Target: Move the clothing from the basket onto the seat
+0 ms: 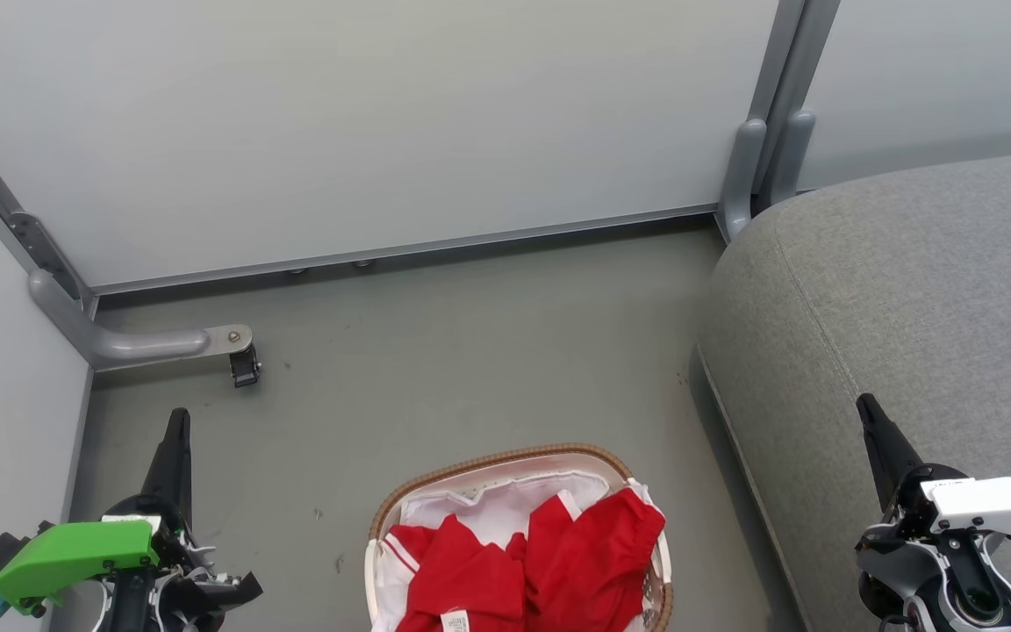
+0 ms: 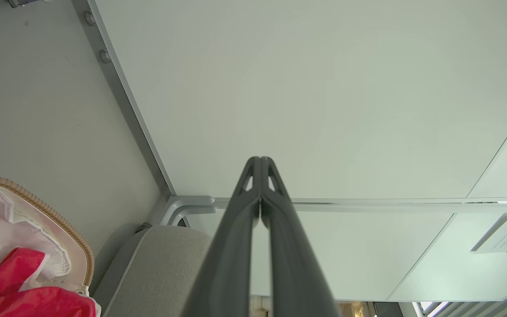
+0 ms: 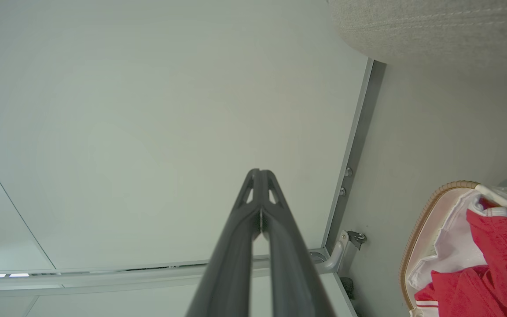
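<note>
Now | clothing [image 1: 593, 544] in basket [image 1: 505, 456] | apart from right end effector [image 1: 865, 405]

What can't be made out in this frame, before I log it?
- Head view: the bottom edge cuts off the near part of the basket and the clothing, so the garment count and any lettering are unclear.
- Head view: the seat runs past the right edge.
- Left wrist view: the print on the notice is too small to read.
</note>
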You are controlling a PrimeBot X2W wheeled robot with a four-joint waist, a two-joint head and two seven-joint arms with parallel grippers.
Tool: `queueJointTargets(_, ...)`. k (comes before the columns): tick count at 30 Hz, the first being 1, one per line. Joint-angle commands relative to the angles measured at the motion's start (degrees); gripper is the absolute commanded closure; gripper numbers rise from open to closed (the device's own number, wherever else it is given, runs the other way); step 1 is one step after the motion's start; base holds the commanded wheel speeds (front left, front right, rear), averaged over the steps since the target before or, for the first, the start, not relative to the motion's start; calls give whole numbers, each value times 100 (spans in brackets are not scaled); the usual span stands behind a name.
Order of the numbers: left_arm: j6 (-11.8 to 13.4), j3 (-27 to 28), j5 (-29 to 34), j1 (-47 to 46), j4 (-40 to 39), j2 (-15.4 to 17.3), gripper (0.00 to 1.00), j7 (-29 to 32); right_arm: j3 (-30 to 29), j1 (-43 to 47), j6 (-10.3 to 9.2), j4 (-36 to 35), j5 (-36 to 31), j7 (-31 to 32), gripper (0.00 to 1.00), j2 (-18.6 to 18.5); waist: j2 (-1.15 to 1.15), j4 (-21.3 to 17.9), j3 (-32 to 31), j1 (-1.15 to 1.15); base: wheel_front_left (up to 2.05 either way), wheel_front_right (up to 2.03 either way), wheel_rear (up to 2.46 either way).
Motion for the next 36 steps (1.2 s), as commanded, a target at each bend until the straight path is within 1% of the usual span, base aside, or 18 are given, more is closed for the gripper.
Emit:
queueJointTargets(1,-35,17,52,-59,-6,-5,100,4,-16,64,2,-7,-16,25,100,-15,0,0,0,0,0,0,0)
queueJointTargets(36,-36,19,54,-59,-6,-5,100,6,-21,63,2,-6,-21,30,100,-11,0,0,0,0,0,0,0)
